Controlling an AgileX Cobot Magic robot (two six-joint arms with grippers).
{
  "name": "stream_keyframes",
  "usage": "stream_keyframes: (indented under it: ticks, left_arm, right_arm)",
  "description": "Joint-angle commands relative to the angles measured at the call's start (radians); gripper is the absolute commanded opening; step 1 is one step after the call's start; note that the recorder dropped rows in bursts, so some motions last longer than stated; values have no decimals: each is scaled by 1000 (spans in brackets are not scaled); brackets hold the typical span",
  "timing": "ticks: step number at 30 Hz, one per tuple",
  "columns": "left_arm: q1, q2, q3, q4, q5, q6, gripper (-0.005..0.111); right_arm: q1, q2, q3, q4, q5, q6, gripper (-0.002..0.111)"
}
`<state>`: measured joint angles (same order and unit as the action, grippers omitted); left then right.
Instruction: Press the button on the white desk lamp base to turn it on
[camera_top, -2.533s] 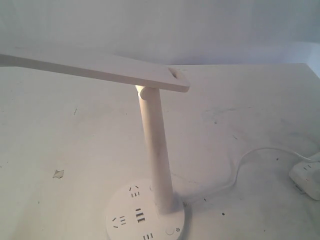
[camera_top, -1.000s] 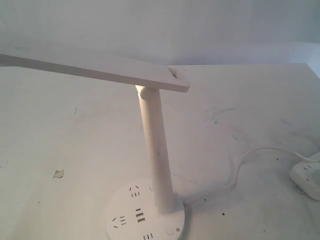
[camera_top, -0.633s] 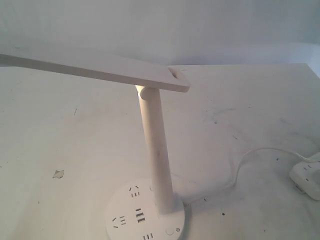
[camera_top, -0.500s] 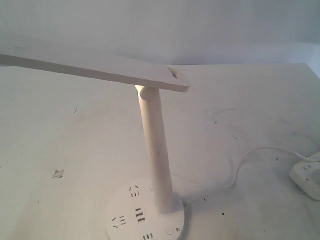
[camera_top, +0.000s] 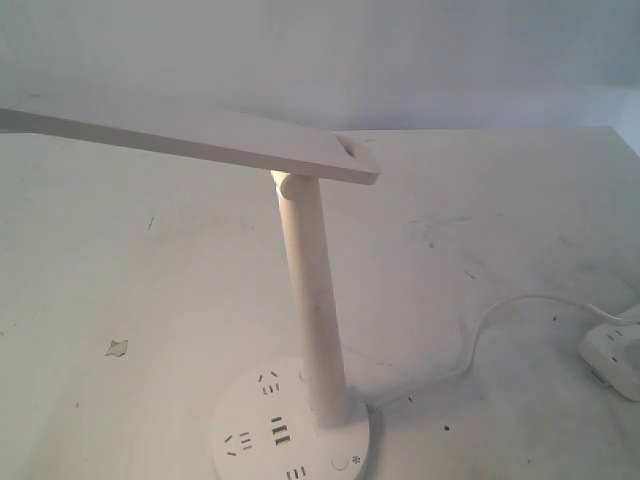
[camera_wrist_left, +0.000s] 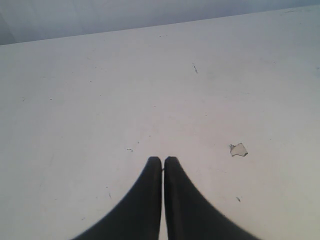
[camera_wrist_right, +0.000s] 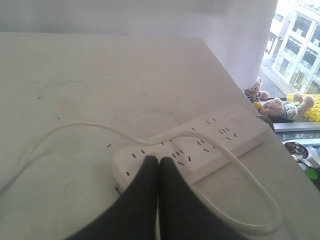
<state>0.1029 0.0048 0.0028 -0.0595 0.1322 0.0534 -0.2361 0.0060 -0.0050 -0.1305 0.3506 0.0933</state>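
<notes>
The white desk lamp stands at the bottom centre of the exterior view, its long flat head (camera_top: 200, 138) reaching left from a slim pole (camera_top: 312, 300). The white desk lamp base (camera_top: 250, 415) is a round disc with dark socket slots and USB ports. The button (camera_top: 340, 462) is a tiny ringed circle near the disc's front right rim. Neither gripper shows in the exterior view. My left gripper (camera_wrist_left: 163, 160) is shut and empty over bare table. My right gripper (camera_wrist_right: 158, 159) is shut and empty, held well above the table, pointing toward the power strip (camera_wrist_right: 200, 145).
A thin white cord (camera_top: 480, 340) runs from the base to the blocky power strip (camera_top: 612, 360) at the right table edge. The cord (camera_wrist_right: 75, 127) loops over the strip. A small chip (camera_wrist_left: 238, 149) marks the tabletop. The table's right edge (camera_wrist_right: 235, 80) drops off toward a window.
</notes>
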Motion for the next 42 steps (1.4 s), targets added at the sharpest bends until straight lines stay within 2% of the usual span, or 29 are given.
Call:
stream_keyframes:
  ticks: [1,8,14,42]
  left_arm:
    - [-7,-5,-3,-8,-5,-2,1]
    - [-7,-5,-3,-8,-5,-2,1]
    - [-7,-5,-3,-8,-5,-2,1]
    - [-7,-5,-3,-8,-5,-2,1]
  right_arm:
    - [-3,-6,5,-5,3,-15,0]
    - [-3,-6,5,-5,5,-38,0]
    - [65,-6,5,-5,5,-38,0]
    - [51,-6,5,-3,3,-53,0]
